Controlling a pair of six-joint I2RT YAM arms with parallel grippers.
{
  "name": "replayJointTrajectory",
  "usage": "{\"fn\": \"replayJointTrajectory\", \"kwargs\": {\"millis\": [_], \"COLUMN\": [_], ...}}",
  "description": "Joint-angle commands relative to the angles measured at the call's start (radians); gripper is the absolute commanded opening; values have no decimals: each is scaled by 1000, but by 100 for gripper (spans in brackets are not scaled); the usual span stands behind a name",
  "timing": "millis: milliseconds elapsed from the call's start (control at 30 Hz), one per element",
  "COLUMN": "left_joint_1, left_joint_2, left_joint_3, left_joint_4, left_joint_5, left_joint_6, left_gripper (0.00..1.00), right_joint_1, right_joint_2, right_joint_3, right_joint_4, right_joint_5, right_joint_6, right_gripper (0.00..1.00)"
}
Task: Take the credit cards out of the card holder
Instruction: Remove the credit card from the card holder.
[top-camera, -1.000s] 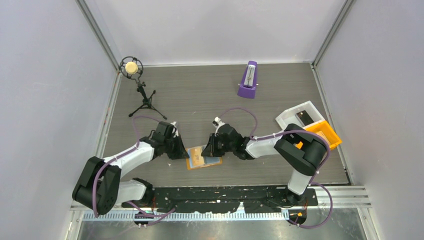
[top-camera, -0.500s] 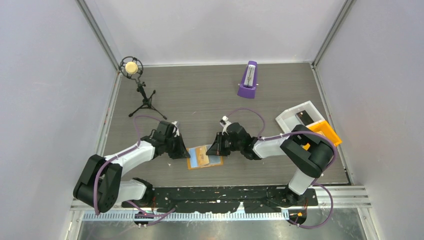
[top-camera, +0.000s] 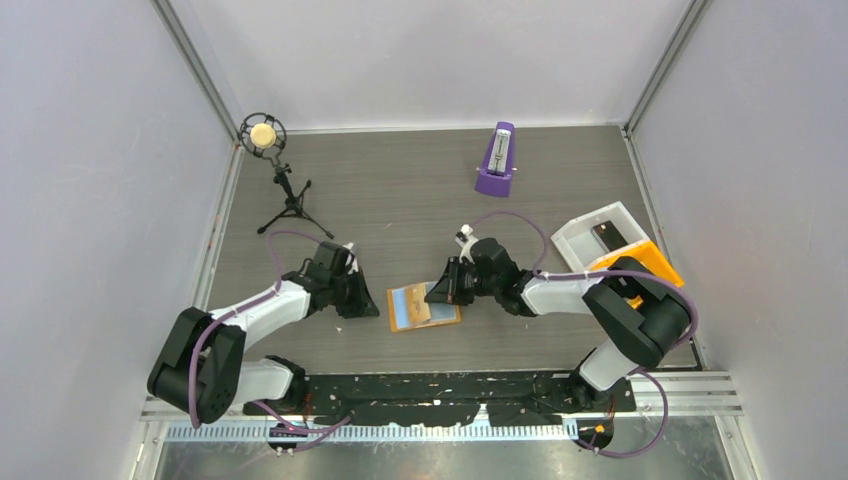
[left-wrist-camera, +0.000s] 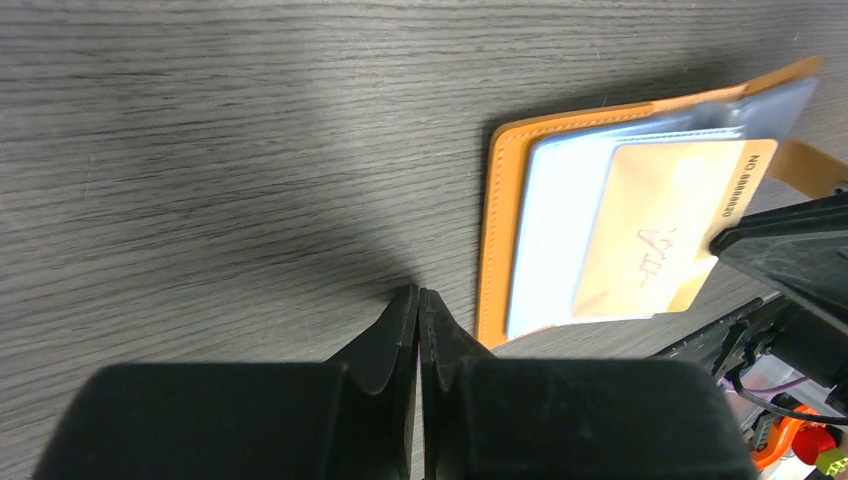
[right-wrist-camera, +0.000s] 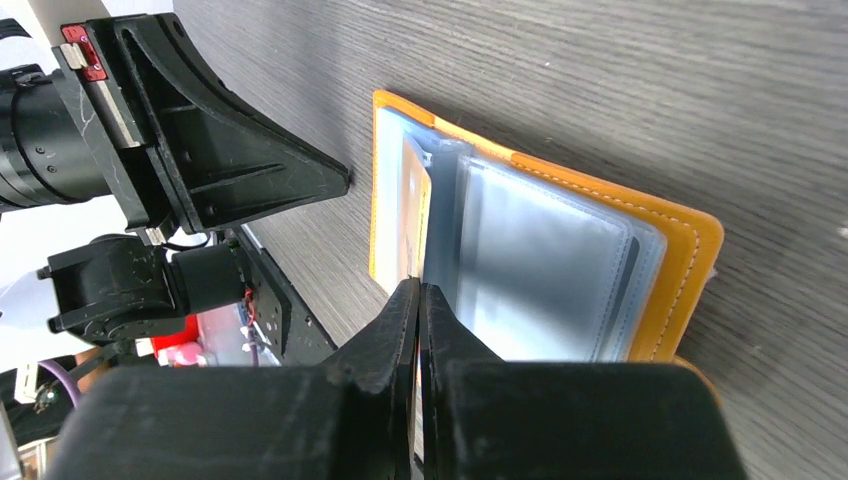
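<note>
Top external view: a small flat orange folding card holder (top-camera: 420, 312) lies spread open on the dark grey wood-grain table (top-camera: 400, 200), near the front edge and between the two arms. Its clear plastic sleeves face up, fanned like pages, and a thin tan-gold card (left-wrist-camera: 660, 235) with a row of printed digits along one end shows among them. Whether that card sits inside a pocket or loose between the sleeves cannot be told.

The black left gripper (top-camera: 372, 308) has its fingers pressed flat together with nothing between them. Its tip is low over the table just beside the card holder's outer stitched edge, with a strip of bare table between the two.

The black right gripper (top-camera: 436, 296) reaches in from the opposite side, also with its fingers closed tight, its tip down at the sleeves on the holder's right half. From the right wrist, the tan-gold card stands edge-on and its thin edge runs straight to the fingertips – whether that edge is nipped between them or only touches them is not clear.

Far back stands an upright purple metronome (top-camera: 495, 160). A small microphone (top-camera: 263, 135) on a black tripod stands at the back left. At the right edge a white bin (top-camera: 580, 232) and an orange bin (top-camera: 655, 262) sit touching each other.
</note>
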Motion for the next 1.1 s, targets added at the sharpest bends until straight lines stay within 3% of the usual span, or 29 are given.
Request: {"fn": "replayJointTrajectory", "kwargs": {"millis": [0, 267, 467, 800, 1067], "left_joint_1": [4, 4, 4, 4, -4], "left_joint_2": [-8, -35, -107, -182, -119], "left_joint_3": [24, 50, 84, 133, 131], "left_joint_4": [-15, -45, -100, -95, 2], "left_joint_5": [-13, -10, -27, 56, 145], "left_joint_6": [12, 17, 42, 70, 8], "left_gripper": [5, 6, 8, 17, 19], "right_joint_1": [-13, -17, -31, -62, -69], "right_joint_2": [-75, -115, -192, -241, -235], "right_joint_3": [36, 62, 130, 159, 158], "right_joint_4": [-66, -147, -377, -443, -441], "right_joint_5": [-14, 7, 88, 40, 36], "right_joint_6": [-73, -79, -161, -180, -170], "right_gripper": [5, 5, 5, 5, 5]}}
